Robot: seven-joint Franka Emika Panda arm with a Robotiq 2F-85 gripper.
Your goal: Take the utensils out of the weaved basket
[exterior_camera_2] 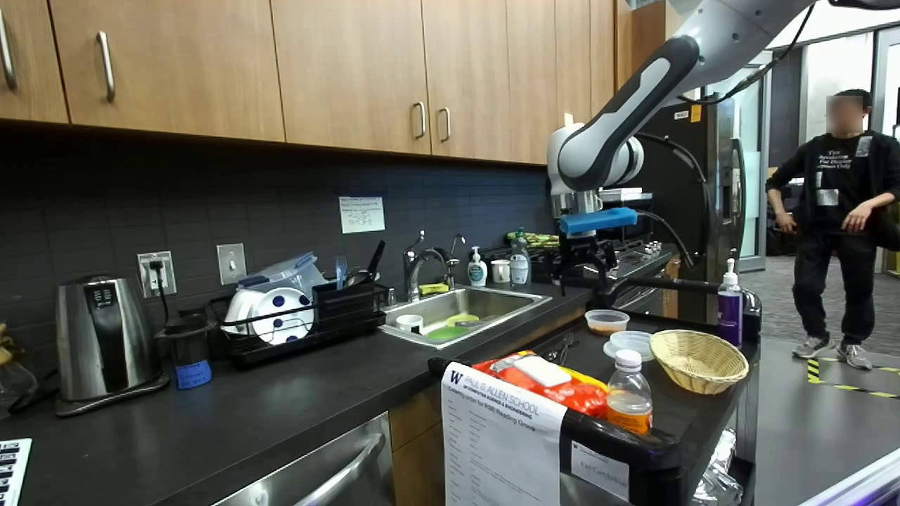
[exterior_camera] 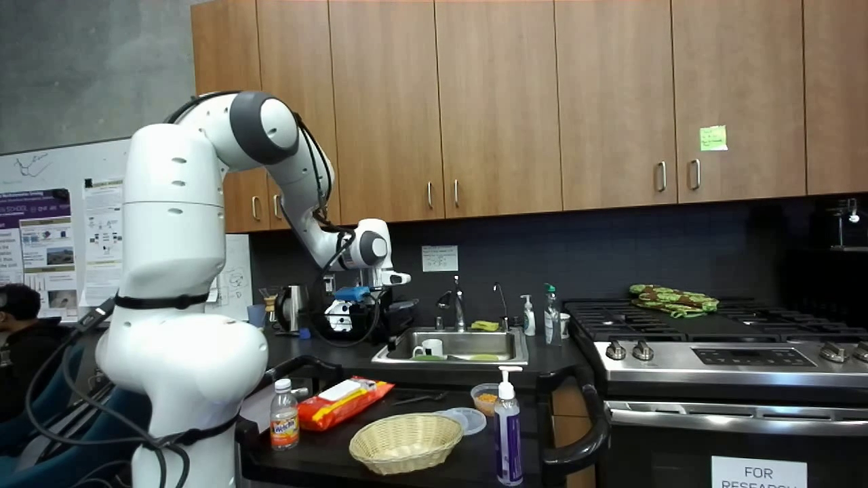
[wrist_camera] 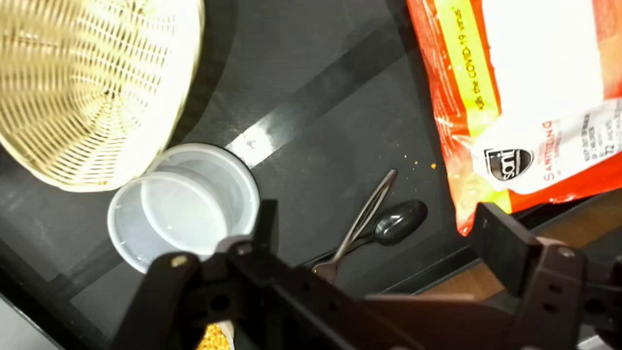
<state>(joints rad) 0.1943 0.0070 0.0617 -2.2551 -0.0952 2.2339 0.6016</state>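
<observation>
The weaved basket (exterior_camera: 407,463) stands upright on the black cart top in both exterior views (exterior_camera_2: 696,367). It shows at the upper left of the wrist view (wrist_camera: 97,97); no utensils show in its visible inside. A black spoon (wrist_camera: 401,222) and a dark fork (wrist_camera: 358,228) lie crossed on the cart, outside the basket, between it and the orange-red packet. In an exterior view the utensils (exterior_camera: 422,398) look like a thin dark shape. My gripper (wrist_camera: 386,233) is open with nothing between its fingers, above the utensils. It hangs fingers down in an exterior view (exterior_camera_2: 582,270).
The orange-red packet (exterior_camera: 344,403) and an orange-labelled bottle (exterior_camera: 284,415) stand beside the basket. Clear lids (wrist_camera: 180,209) touch or nearly touch its rim. A small tub (exterior_camera_2: 607,321) and a pump bottle (exterior_camera: 508,434) are near. Raised black handles (exterior_camera: 576,434) edge the cart.
</observation>
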